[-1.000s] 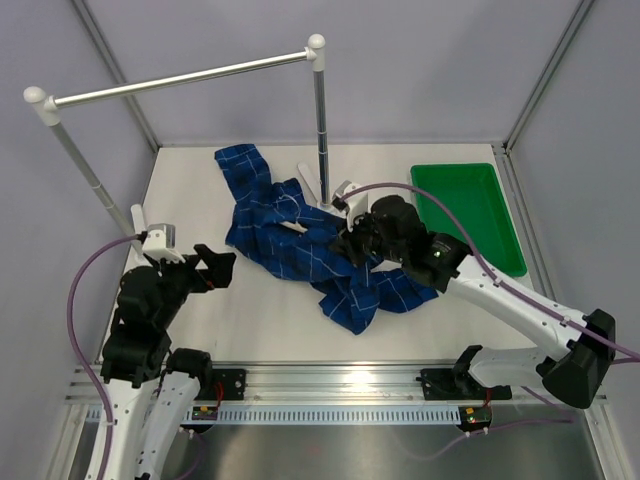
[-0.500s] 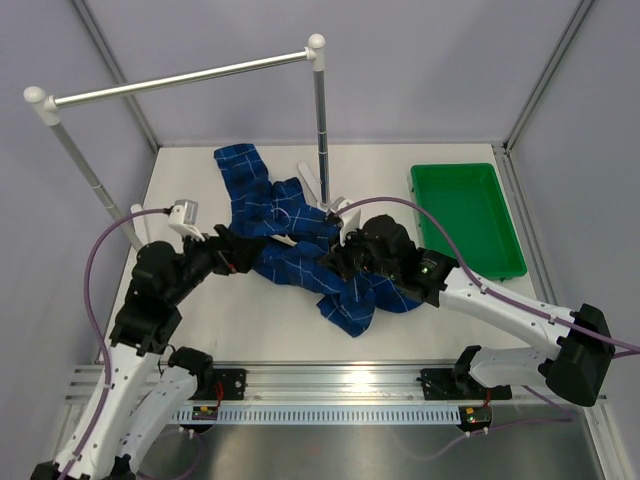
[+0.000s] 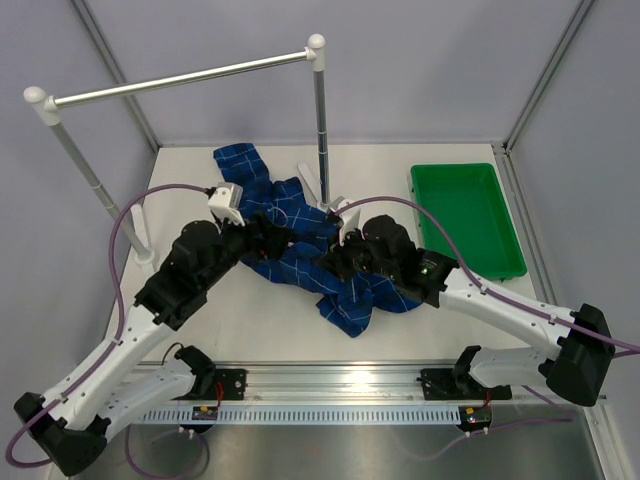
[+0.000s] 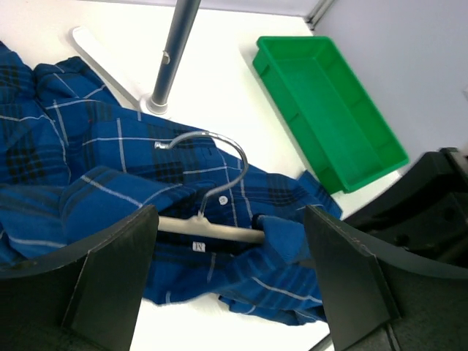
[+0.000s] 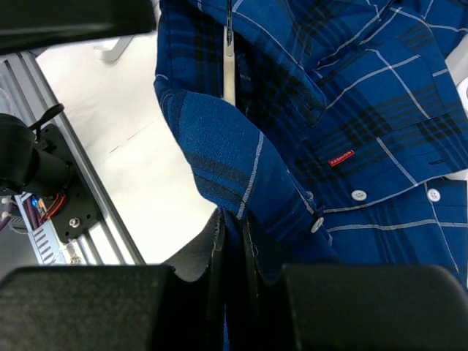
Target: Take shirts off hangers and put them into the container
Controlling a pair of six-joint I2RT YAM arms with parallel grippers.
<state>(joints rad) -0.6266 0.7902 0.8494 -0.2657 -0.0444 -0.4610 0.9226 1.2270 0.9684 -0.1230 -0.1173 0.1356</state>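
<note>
Shirt (image 3: 300,270) lies crumpled on the white tabletop (image 3: 240,330), dark blue with a pale check. It sits between my 2 arms, near the green tray (image 3: 465,215) but wholly outside it. From above, both my claws sit over the cloth and cover its middle, and I cannot make out the hanger there.

My left wrist camera gives what the top view lacks. The pale wooden hanger (image 4: 219,232) lies on the shirt with its metal hook curving up toward the rack's post (image 4: 175,51). Cloth is folded over the right end of the bar, and a finger of my claw hides the left end. My left claw (image 4: 230,223) stands wide, its 2 fingers spread to either side of that bar and closed on nothing. Whether they touch the cloth I cannot tell.

My right wrist camera shows my right claw (image 5: 232,227) narrowed onto a fold of the shirt, with the cloth pinched between the fingers and rising from them. A small red label (image 5: 341,157) shows beside that fold, and I can find it in no other view. The silver rail (image 3: 180,78) appears both here and from above.
</note>
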